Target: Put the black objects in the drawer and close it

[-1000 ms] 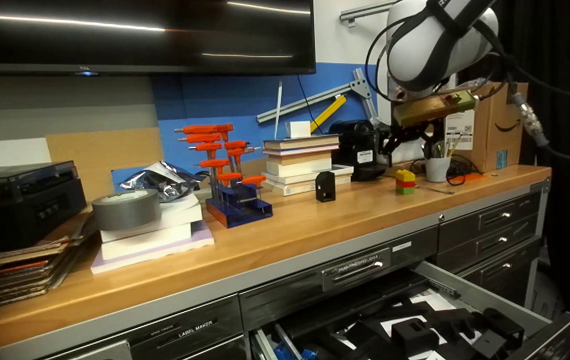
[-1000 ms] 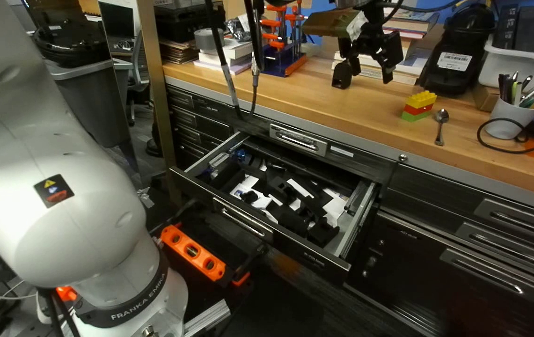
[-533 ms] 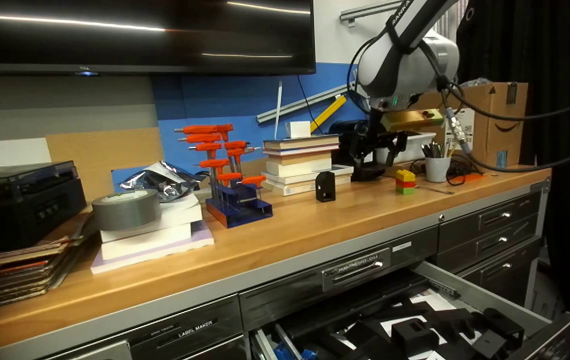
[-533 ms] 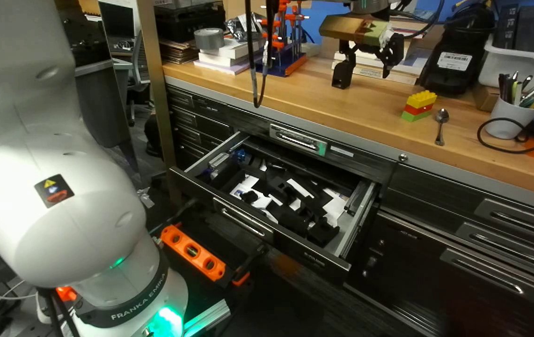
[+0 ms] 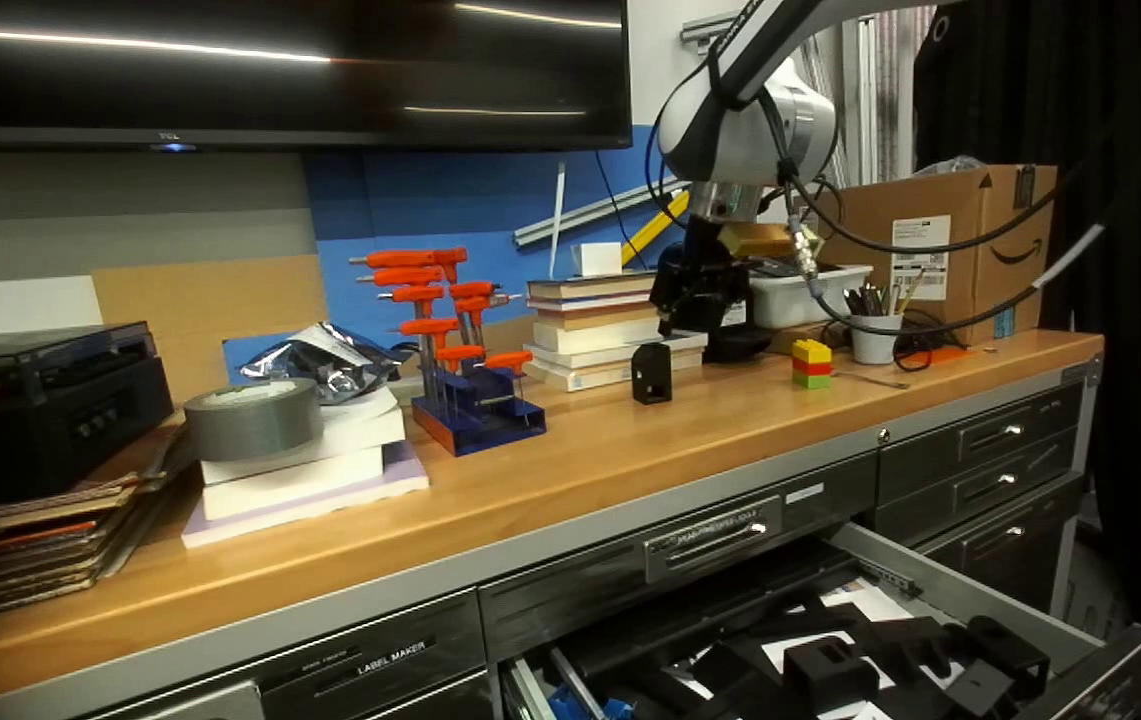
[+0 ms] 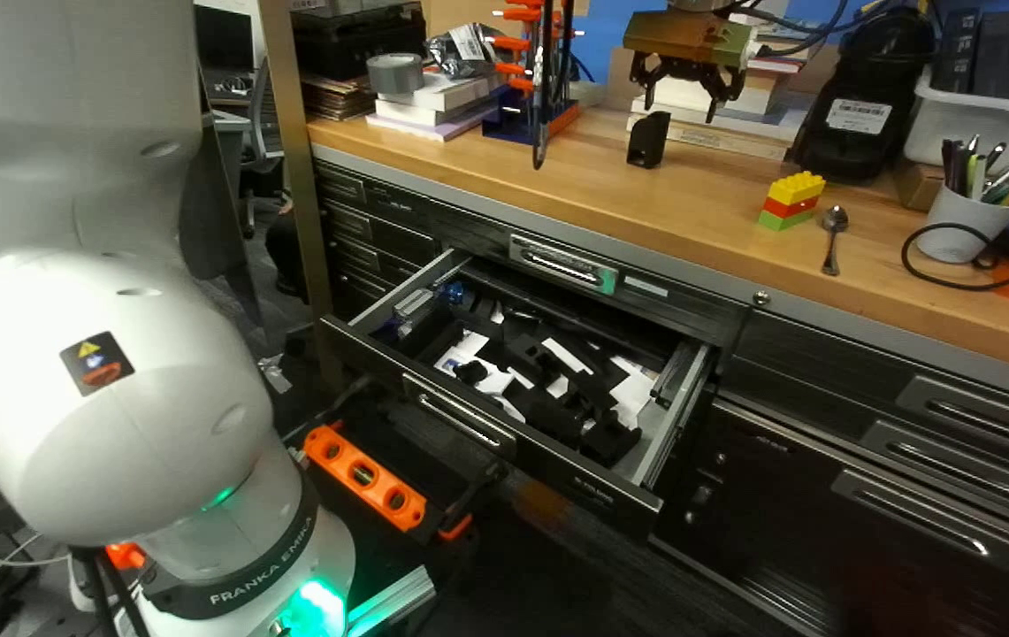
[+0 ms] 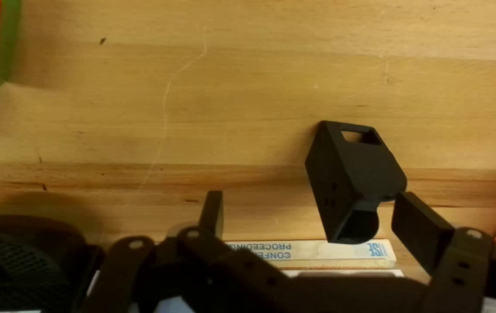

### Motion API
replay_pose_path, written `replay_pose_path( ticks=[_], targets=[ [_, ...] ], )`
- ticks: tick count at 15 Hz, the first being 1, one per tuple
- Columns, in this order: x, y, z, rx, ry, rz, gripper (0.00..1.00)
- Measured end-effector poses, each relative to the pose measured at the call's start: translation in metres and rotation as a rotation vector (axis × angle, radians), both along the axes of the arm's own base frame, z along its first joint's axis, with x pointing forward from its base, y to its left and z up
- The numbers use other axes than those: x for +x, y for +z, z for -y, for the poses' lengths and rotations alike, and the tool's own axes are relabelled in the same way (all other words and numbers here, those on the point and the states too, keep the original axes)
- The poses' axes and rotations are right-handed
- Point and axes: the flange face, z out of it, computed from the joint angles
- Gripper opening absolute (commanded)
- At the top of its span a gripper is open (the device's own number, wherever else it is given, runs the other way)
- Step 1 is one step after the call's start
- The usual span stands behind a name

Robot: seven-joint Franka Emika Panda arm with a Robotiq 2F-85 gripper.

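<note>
Black block (image 5: 651, 374), matt, quantity 1, upright on the wooden worktop (image 5: 570, 455); a rectangular opening shows in it in the wrist view.
Hand (image 7: 307, 213), jaws spread wide: above the block and near it; in the wrist view the block shows between the 2 fingers (image 7: 213, 213), closer to the finger at that view's right, contact there unclear.
Drawer (image 6: 557, 464), dark metal, pulled out: lower than the block and in front of it, with black-and-white contents (image 6: 529, 352) inside.
Toy-brick stack (image 6: 791, 201), 3 colours (yellow, red, green): right of the block in both exterior views.
Spoon (image 6: 832, 237), metal, lying flat: farther right of the block.
Pen cup (image 6: 966, 221), white: farthest right of the block among these 3.
Book stack (image 5: 590, 340): behind the block, near it.
Boxy device (image 6: 862, 88), black: behind the block and to its right.
Tool stand (image 5: 485, 420), blue, bearing red-handled tools (image 5: 420, 276): left of the block.
Tape roll (image 5: 252, 420), grey, and foil bag (image 5: 325, 365), silver, both on a low book pile (image 5: 305, 485): well left of the block.
Cardboard box (image 5: 960, 215), brown: well right of the block, in an exterior view.
Screen (image 5: 270, 90), black: above the block and to its left, in an exterior view.
Orange bar (image 6: 347, 464), 3 round openings: well below the block, in an exterior view.
</note>
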Motion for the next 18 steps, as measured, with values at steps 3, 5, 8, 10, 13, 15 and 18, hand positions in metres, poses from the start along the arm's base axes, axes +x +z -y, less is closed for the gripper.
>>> replay_pose_path(
  ticks=[3,5,8,10,13,15,18],
  targets=[
    [0.014,0.006,-0.012,0.019,0.05,-0.025,1.0],
    [0.021,0.005,-0.019,0.046,0.083,-0.041,1.0],
    [0.031,-0.002,-0.027,0.073,0.119,-0.069,1.0],
    [0.036,-0.009,-0.031,0.083,0.132,-0.096,1.0],
    [0.042,-0.024,-0.031,0.094,0.14,-0.141,1.0],
    [0.045,-0.034,-0.03,0.101,0.142,-0.17,1.0],
    [0.049,-0.044,-0.029,0.11,0.147,-0.202,1.0]
  ],
)
